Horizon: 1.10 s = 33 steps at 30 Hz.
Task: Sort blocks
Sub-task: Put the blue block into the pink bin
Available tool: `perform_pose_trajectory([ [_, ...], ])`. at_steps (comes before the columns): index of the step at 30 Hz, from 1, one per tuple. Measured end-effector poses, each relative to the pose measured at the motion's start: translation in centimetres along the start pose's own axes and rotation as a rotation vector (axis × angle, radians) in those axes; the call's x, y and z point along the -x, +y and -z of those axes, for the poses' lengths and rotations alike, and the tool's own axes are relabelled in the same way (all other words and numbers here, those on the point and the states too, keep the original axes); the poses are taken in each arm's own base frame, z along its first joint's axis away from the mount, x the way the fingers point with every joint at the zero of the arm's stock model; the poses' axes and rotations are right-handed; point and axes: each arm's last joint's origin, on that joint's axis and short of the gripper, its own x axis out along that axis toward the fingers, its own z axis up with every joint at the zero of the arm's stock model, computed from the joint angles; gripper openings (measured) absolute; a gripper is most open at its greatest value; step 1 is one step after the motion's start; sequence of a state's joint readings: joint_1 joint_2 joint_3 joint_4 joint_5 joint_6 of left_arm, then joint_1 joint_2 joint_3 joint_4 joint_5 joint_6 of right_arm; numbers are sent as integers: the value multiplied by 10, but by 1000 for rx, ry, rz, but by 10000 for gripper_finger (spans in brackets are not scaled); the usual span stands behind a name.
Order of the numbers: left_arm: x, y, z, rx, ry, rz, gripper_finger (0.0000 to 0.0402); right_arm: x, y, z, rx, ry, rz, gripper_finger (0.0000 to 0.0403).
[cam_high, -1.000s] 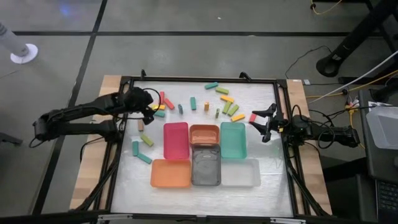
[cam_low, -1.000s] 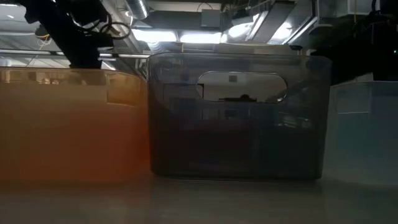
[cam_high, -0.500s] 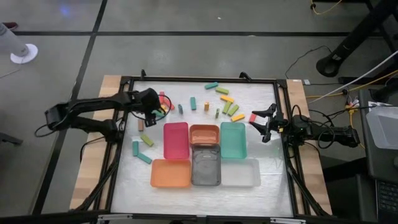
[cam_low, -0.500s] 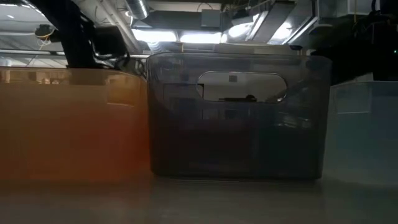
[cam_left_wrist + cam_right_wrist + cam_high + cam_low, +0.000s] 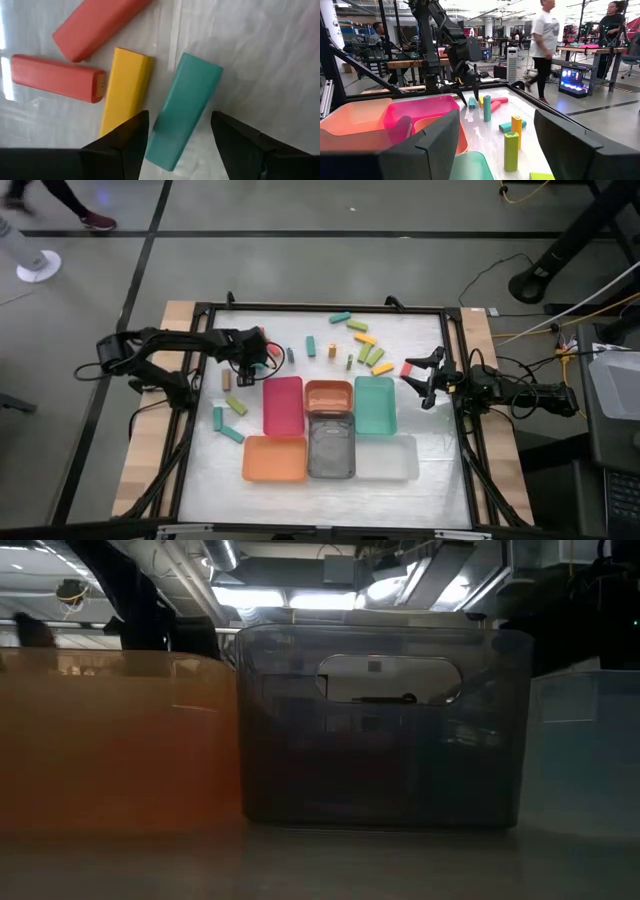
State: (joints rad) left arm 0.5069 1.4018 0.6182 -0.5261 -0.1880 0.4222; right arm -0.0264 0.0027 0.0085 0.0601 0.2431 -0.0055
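Small coloured blocks lie scattered over the far half of the table (image 5: 400,330). My left gripper (image 5: 250,363) is open and low over a cluster near the table's left side. In the left wrist view its fingers (image 5: 175,145) stand on either side of a teal block (image 5: 186,107) lying flat, beside a yellow block (image 5: 126,92) and two red blocks (image 5: 55,79). Whether a finger touches the teal block I cannot tell. My right gripper (image 5: 424,377) waits open near the right edge, beside a red block (image 5: 410,368).
Six trays sit mid-table: pink (image 5: 283,383), brown-orange (image 5: 329,386), teal (image 5: 375,382), orange (image 5: 275,476), grey (image 5: 331,472) and clear (image 5: 386,473). Loose blocks lie left of the pink tray (image 5: 232,434). A black frame (image 5: 320,308) rims the table. People stand beyond it (image 5: 542,35).
My left gripper has come down, almost straight, onto the block cluster beside the pink tray. The right arm has kept still.
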Motion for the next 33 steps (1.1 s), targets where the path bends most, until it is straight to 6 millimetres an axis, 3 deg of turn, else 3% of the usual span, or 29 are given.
perform_pose_trajectory([
  [6, -7, 0, 1, 21, 29, 42, 198, 0, 0, 0, 0, 0, 0, 257],
  [14, -8, 2, 4, 85, 28, 91, 78, 0, 0, 0, 0, 0, 0, 257],
  [17, -5, 2, 5, 114, 35, 91, 77, 0, 0, 0, -1, -3, -1, 257],
  [27, 39, 9, 8, 235, 3, 86, 77, 2, -2, -16, -25, -89, 61, 257],
  [33, 68, 9, 8, 321, -167, 183, 86, 2, -4, -18, -30, -93, 135, 257],
])
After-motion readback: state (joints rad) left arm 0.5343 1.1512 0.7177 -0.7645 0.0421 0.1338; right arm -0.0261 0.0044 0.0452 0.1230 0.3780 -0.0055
